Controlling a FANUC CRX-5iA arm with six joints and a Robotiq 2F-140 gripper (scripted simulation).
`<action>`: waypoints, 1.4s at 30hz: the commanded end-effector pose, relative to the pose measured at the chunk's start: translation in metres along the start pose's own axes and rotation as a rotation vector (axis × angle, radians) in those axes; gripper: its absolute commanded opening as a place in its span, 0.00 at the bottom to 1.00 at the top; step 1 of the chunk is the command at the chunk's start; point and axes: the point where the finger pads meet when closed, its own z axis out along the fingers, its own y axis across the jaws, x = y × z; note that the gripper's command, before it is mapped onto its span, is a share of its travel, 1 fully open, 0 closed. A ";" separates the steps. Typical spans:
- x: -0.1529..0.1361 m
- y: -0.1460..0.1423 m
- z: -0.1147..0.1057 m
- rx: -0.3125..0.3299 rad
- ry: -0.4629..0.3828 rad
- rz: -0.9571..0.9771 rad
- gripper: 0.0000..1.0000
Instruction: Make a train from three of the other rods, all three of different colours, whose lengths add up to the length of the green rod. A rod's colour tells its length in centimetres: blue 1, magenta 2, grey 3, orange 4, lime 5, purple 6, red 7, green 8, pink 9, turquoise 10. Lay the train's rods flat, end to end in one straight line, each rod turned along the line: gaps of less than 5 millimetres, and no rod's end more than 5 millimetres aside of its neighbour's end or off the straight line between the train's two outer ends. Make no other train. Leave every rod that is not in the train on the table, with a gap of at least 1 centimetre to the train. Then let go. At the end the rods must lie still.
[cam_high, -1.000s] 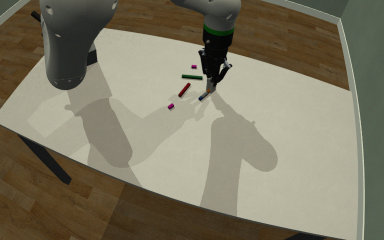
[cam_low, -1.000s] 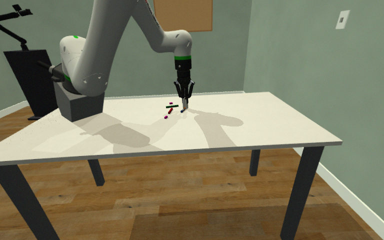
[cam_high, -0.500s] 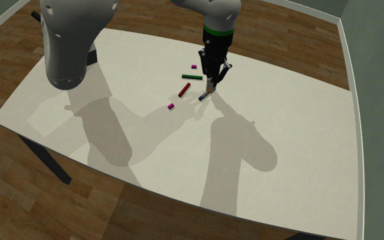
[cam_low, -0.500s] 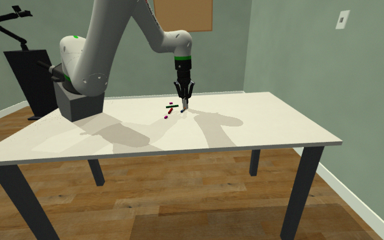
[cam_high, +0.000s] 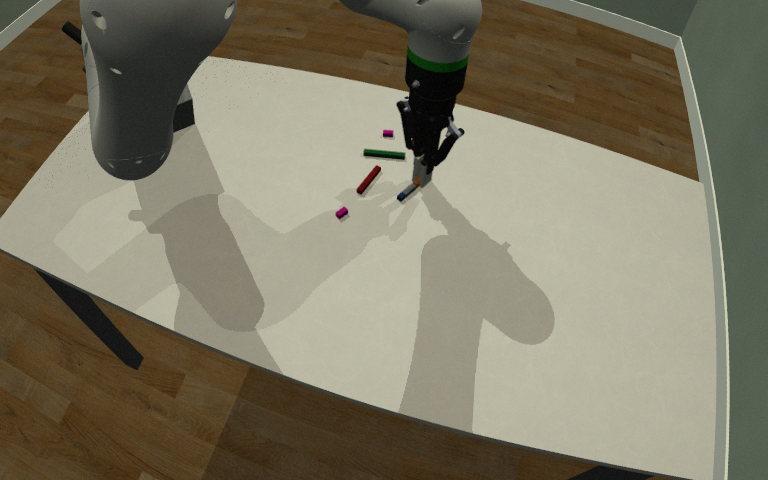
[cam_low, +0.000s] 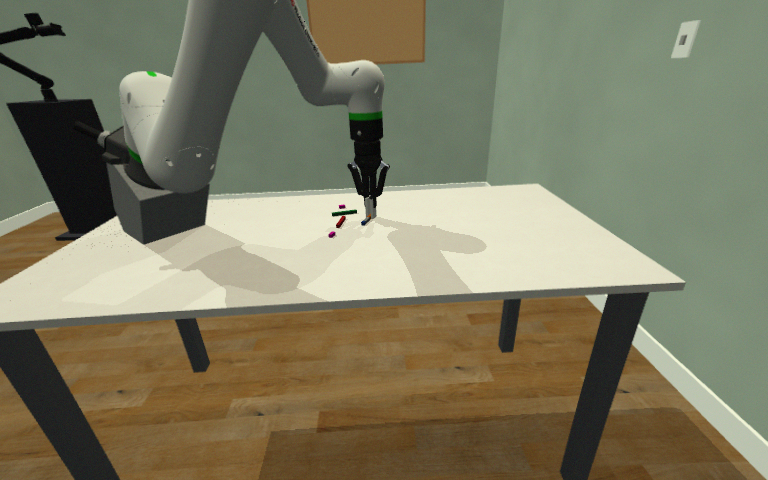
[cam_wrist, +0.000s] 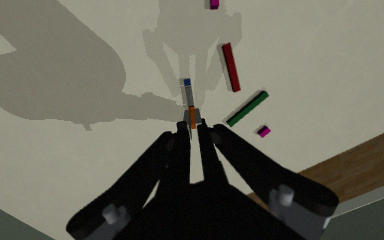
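My gripper (cam_high: 422, 178) is shut on the orange rod (cam_wrist: 192, 116), low at the table top; it also shows in the wrist view (cam_wrist: 193, 125). The orange rod points along a grey rod (cam_wrist: 189, 95), and a blue rod (cam_wrist: 187, 82) lies at the grey rod's far end, all three roughly in one line. I cannot tell whether the orange rod touches the grey one or the table. The green rod (cam_high: 384, 153) lies flat to the left of my gripper, apart from the line. The red rod (cam_high: 368, 179) lies between the green rod and the line's blue end (cam_high: 400, 196).
One magenta rod (cam_high: 387, 133) lies behind the green rod. A second magenta rod (cam_high: 341, 212) lies nearer the front, left of the blue rod. The arm's base block (cam_low: 158, 212) stands at the table's far left.
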 end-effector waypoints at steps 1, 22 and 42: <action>0.000 0.000 0.000 0.000 0.000 0.000 0.03; 0.000 0.000 0.000 0.000 0.000 0.000 0.12; 0.000 0.000 -0.011 0.000 0.000 0.000 0.15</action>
